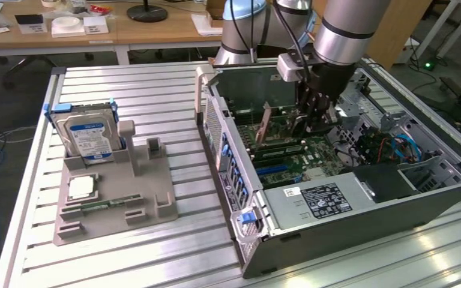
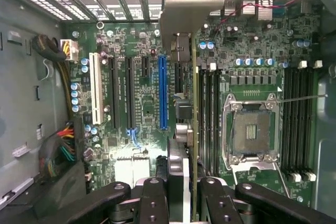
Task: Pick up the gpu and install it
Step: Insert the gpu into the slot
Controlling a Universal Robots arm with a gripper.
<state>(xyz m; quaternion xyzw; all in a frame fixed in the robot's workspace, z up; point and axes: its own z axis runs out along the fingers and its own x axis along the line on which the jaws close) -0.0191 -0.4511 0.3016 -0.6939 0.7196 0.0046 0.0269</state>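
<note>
My gripper (image 1: pixel 317 123) reaches down into the open computer case (image 1: pixel 335 240) and is shut on the gpu (image 1: pixel 293 125). In the wrist view the gpu (image 2: pixel 185 145) is seen edge-on, a thin card standing upright between the black fingers (image 2: pixel 155 195), with its metal end bracket (image 2: pixel 184 9) toward the case's slotted rear wall. The card hangs over the motherboard (image 2: pixel 136 103), lined up with a black slot between the blue slot (image 2: pixel 163 93) and the memory slots. I cannot tell whether its lower edge touches the slot.
A grey fixture (image 1: pixel 114 198) at the exterior view's left holds a silver hard drive (image 1: pixel 90 135), a square chip (image 1: pixel 81 187) and a narrow green memory stick (image 1: pixel 102 203). Inside the case are the bare processor socket (image 2: pixel 252 129), cable bundles (image 2: pixel 60 145) and the power supply (image 1: pixel 319 201).
</note>
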